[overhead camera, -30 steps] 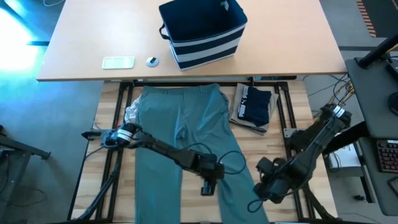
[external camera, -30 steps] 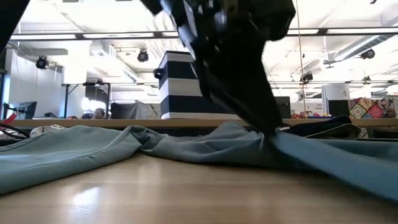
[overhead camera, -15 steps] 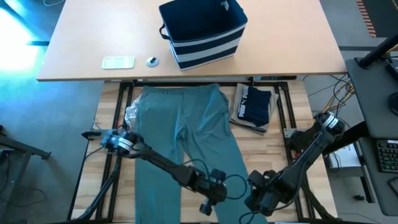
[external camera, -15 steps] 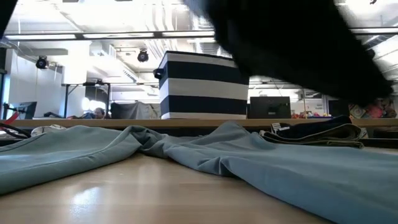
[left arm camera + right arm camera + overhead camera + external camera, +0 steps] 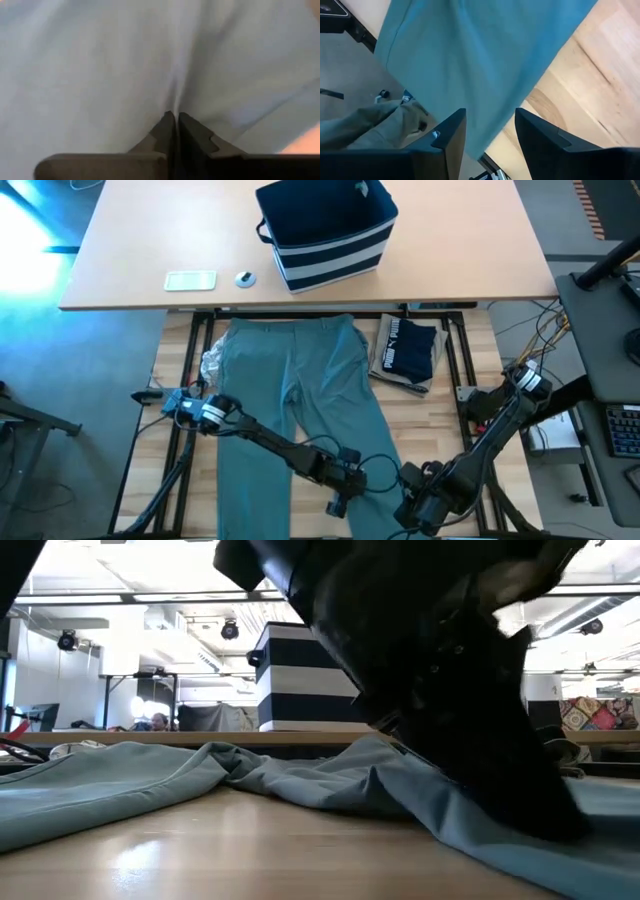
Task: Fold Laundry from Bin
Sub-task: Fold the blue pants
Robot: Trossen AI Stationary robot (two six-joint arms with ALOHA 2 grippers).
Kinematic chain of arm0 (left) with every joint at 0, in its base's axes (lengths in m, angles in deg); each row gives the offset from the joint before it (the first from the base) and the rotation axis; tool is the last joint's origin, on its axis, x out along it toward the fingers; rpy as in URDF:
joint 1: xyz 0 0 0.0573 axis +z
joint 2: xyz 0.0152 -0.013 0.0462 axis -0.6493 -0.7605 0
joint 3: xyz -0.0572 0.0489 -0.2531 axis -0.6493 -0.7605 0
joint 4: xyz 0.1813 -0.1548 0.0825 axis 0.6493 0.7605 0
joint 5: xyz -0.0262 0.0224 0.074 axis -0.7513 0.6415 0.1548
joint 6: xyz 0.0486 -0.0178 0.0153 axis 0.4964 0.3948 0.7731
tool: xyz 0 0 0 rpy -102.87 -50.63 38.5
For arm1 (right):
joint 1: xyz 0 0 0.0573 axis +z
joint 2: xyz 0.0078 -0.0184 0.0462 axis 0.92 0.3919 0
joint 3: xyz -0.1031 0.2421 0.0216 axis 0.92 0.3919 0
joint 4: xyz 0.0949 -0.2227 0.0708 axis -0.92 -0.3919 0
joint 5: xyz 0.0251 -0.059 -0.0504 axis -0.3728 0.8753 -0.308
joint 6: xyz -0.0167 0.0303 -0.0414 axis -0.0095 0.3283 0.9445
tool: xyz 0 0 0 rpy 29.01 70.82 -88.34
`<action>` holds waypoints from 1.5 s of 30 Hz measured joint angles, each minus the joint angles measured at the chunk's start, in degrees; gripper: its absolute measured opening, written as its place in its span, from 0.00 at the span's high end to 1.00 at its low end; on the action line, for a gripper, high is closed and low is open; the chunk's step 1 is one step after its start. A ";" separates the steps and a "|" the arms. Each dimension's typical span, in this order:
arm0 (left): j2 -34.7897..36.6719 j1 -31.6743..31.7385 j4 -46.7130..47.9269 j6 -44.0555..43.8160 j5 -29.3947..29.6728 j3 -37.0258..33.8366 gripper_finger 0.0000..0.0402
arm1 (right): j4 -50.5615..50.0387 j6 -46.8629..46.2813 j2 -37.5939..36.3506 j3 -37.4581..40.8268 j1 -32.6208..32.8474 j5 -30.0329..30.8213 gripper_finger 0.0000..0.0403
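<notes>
The teal trousers (image 5: 300,395) lie flat and lengthwise on the wooden counter (image 5: 480,340), waistband toward 12 o'clock, legs running down to 6. At about 2 o'clock from them, just beside the waistband, sits a folded navy garment (image 5: 408,348) with white print on top of a tan one (image 5: 382,350). A crumpled grey-white piece (image 5: 211,362) shows at the trousers' 9 o'clock edge.

The bin (image 5: 325,230) stands on the farther tan counter (image 5: 130,240) at 12 o'clock, well apart from the laundry — striped white low down.

The left gripper (image 5: 338,502) is down on the trousers' right leg near 6 o'clock; its fingers (image 5: 165,132) are pressed together, a crease of teal cloth running up to their tips.

The right gripper (image 5: 412,518) is just beside it at 5 o'clock, at the leg's outer edge — its fingers (image 5: 451,132) stand apart, with the teal hem between and beyond them.
</notes>
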 joint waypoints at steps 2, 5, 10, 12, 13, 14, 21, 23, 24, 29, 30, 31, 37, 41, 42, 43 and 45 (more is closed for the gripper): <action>0.64 1.10 0.94 -0.62 0.99 -0.11 0.98 | -0.64 0.33 -0.18 0.00 0.00 0.13 0.59; 2.28 3.32 4.01 -0.66 2.74 -0.20 1.00 | -1.38 0.39 -0.19 0.00 0.00 0.17 0.59; 10.50 7.27 11.81 3.06 6.90 -0.26 1.00 | -1.95 -0.28 -0.21 0.00 0.16 0.30 0.59; 14.56 9.24 15.64 5.17 9.59 -0.68 1.00 | -1.96 -0.67 -0.21 0.00 0.24 0.93 0.59; 16.18 10.34 17.63 6.23 11.46 -1.20 1.00 | -1.79 -0.84 -0.21 0.02 0.26 1.69 0.59; 18.17 11.57 19.18 7.03 13.23 -2.04 1.00 | -1.73 -1.09 -0.21 0.02 0.26 2.31 0.59; 26.55 19.96 20.96 4.15 10.21 -12.76 1.00 | 2.90 -0.17 0.36 0.29 0.50 12.56 0.59; 26.93 20.10 19.77 3.40 7.95 -15.34 0.99 | 5.11 1.46 1.34 0.68 0.34 14.64 0.59; 27.03 19.92 19.75 3.39 6.92 -16.35 0.98 | 5.53 1.74 2.17 0.86 -0.04 15.15 0.59; 27.25 18.40 22.31 1.32 5.15 -17.46 0.85 | 6.64 3.70 6.59 0.98 -0.61 15.27 0.59; 27.30 17.90 23.02 1.06 5.15 -17.35 0.82 | 7.61 6.45 7.11 0.98 -0.24 15.17 0.59; 27.31 17.30 23.92 0.85 5.11 -17.00 0.79 | 8.00 9.82 7.40 0.98 0.50 15.04 0.59; 27.38 13.09 26.60 -2.92 4.11 -14.44 0.66 | 4.78 29.69 8.06 1.02 6.53 14.73 0.59; 27.40 9.29 22.71 -7.14 3.90 -13.57 0.63 | 3.37 35.26 9.35 1.60 8.22 14.86 0.59; 27.40 8.10 21.34 -7.77 3.83 -13.57 0.63 | 3.76 36.37 9.96 1.62 8.26 14.84 0.59; 27.40 6.95 20.06 -8.28 3.90 -13.60 0.63 | 4.03 37.61 10.64 1.62 8.26 14.81 0.59; 27.40 4.67 16.56 -8.93 5.01 -13.87 0.63 | 3.88 39.37 11.97 1.37 8.21 14.89 0.59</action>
